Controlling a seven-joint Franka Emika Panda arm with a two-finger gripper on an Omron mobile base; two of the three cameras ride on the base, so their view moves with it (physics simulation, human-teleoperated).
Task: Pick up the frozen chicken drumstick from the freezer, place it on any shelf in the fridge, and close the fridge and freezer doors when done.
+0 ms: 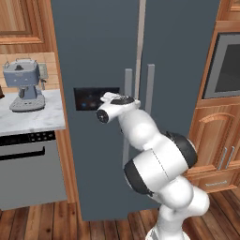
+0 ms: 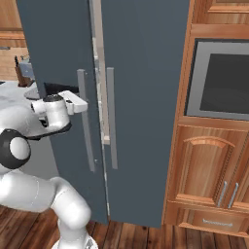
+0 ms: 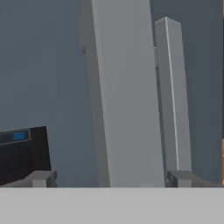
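Observation:
The freezer door (image 1: 93, 51) (image 2: 53, 44), dark slate with a black dispenser panel (image 1: 91, 98) (image 3: 19, 153), stands slightly ajar, with a thin pale gap beside the fridge door (image 1: 180, 56) (image 2: 146, 73). My gripper (image 1: 127, 99) (image 2: 83, 104) (image 3: 111, 178) is open at the freezer door's pale vertical handle (image 3: 127, 96) (image 2: 85, 121), one fingertip on each side of it. The fridge door's handle (image 3: 173, 96) (image 1: 150, 89) stands just beyond. The frozen chicken drumstick and the shelf are hidden behind the doors.
A blue-grey coffee machine (image 1: 23, 84) sits on a marble counter (image 1: 33, 119) left of the unit, above a grey appliance front (image 1: 28, 173). On the right are a built-in oven (image 2: 223, 80) and wooden cabinets (image 2: 204, 170). The floor is wood.

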